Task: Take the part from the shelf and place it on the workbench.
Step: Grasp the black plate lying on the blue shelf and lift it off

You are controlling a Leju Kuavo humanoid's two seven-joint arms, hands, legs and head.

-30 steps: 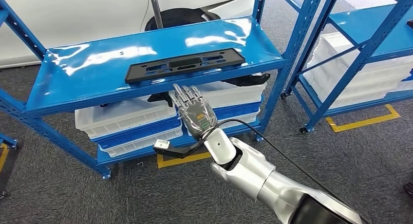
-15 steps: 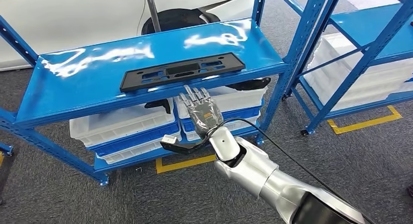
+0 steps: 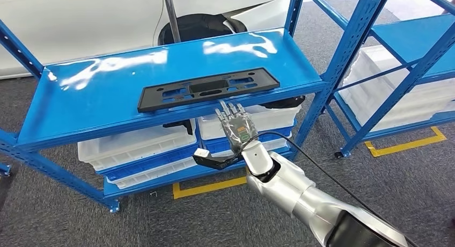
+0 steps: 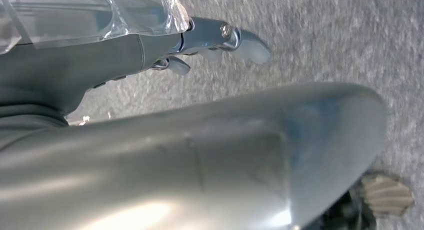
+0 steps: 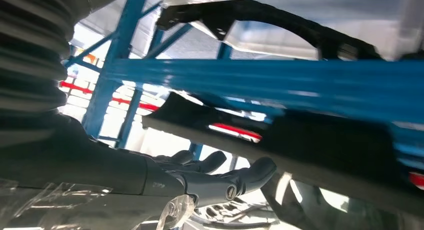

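Note:
A long flat black part with several cut-outs lies along the front edge of the blue shelf. My right hand is just below that edge, under the part's right half, with fingers straight and spread and nothing in them. In the right wrist view the dark fingers lie close beneath the part, which juts slightly past the blue shelf lip; I cannot tell if they touch. My left hand hangs over the grey carpet, a finger stretched out, holding nothing.
White bins sit stacked on the lower shelf, with another black piece on them. A second blue rack with white bins stands to the right. Behind the shelf are a white car and its tyre. Yellow tape marks the carpet.
The camera has shifted slightly. My right hand has moved rightwards along the shelf front and closer under the part's right half, still open. The part has not moved on the shelf.

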